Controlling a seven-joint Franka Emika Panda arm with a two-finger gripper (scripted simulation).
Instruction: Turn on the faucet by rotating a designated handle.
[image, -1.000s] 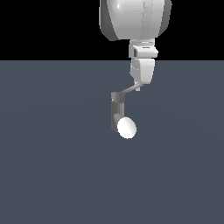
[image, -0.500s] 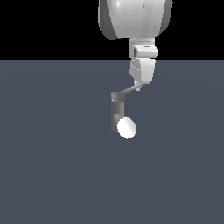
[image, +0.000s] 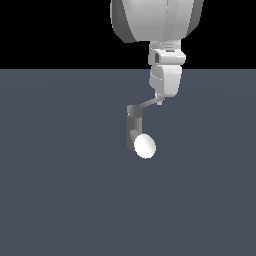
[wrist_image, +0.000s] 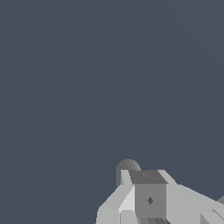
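The small dark grey upright cylindrical faucet (image: 134, 125) stands on the flat slate-blue surface (image: 60, 190), near the middle of the exterior view, with its bright white oval spout end (image: 144, 146) at the bottom, facing the camera. From its top the thin, flat, light grey bar-shaped handle (image: 149, 103) runs out toward the exterior view's right and slightly upward, and its far tip meets the lower end of the white robot arm's claw (image: 161, 98). Whether the claw's fingers are apart, together or clamped on the bar cannot be told: the exterior view shows only the blocky white hand from behind, and the wrist view shows pale finger blocks (wrist_image: 131, 197) with a dark grey rounded part (wrist_image: 127, 168) beyond them, no clear gap.

The step in hand appears to be pushing the handle around its pivot. To do it well, contact should stay near the bar's outer tip, where leverage is greatest, and the push should follow an arc about the faucet's upright axis rather than a straight line, or the claw may slide off the end. Height should hold level with the bar, so the claw neither rides over it nor presses it down.
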